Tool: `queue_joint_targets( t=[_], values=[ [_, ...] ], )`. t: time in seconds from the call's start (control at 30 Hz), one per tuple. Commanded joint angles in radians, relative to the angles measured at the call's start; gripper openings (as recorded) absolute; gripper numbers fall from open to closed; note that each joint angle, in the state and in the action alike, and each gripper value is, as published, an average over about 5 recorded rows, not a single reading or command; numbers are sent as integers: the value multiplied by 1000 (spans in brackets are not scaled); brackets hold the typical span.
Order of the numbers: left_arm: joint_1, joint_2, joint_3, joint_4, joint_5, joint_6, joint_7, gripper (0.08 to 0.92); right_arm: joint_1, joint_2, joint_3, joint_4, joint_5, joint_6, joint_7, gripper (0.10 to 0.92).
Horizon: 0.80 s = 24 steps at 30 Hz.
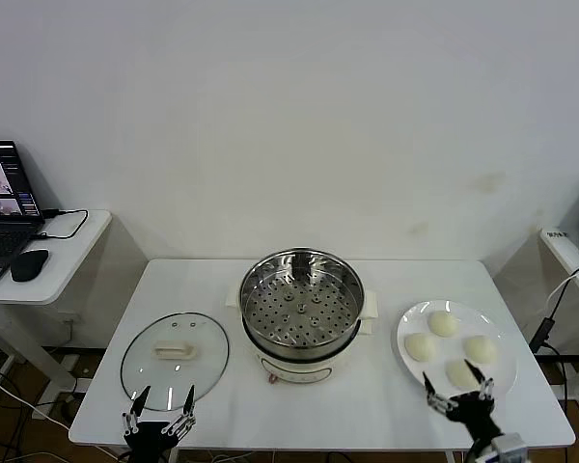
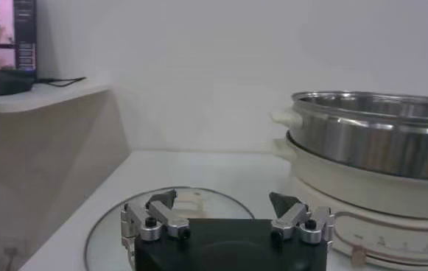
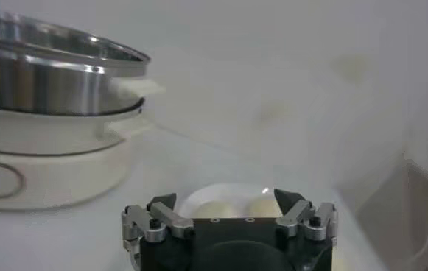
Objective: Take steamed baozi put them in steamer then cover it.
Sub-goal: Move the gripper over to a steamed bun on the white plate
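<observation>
Four cream-white baozi (image 1: 446, 324) lie on a white plate (image 1: 410, 323) at the table's right. The steel steamer (image 1: 302, 311) with its perforated tray stands uncovered at the table's middle; it also shows in the left wrist view (image 2: 368, 140) and the right wrist view (image 3: 48, 81). The glass cover (image 1: 175, 353) with a cream bar handle lies flat at the left. My left gripper (image 1: 160, 403) is open and empty at the front edge, just before the cover (image 2: 125, 221). My right gripper (image 1: 458, 384) is open and empty, just before the plate's near baozi (image 3: 217, 208).
A side desk (image 1: 72, 246) with a laptop (image 1: 2, 207) and a mouse stands at the far left. Another desk edge (image 1: 569, 256) with cables is at the far right. A white wall is behind the table.
</observation>
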Motion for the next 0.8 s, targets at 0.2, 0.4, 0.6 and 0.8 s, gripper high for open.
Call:
queue_joint_targets(
  t=[0.2, 0.4, 0.6, 0.8],
  values=[
    [-23, -18, -13, 12, 17, -24, -14, 823, 335, -436, -1, -223, -390, 4, -231, 823],
    [-34, -19, -16, 9, 16, -35, -17, 823, 613, -625, -265, -397, -382, 79, -408, 823],
    [-30, -18, -23, 13, 32, -49, -35, 823, 957, -703, -642, -515, -247, 79, -594, 822],
    [-43, -12, -52, 21, 28, -34, -52, 823, 1329, -695, -1090, -666, -136, 76, -782, 823]
  ],
)
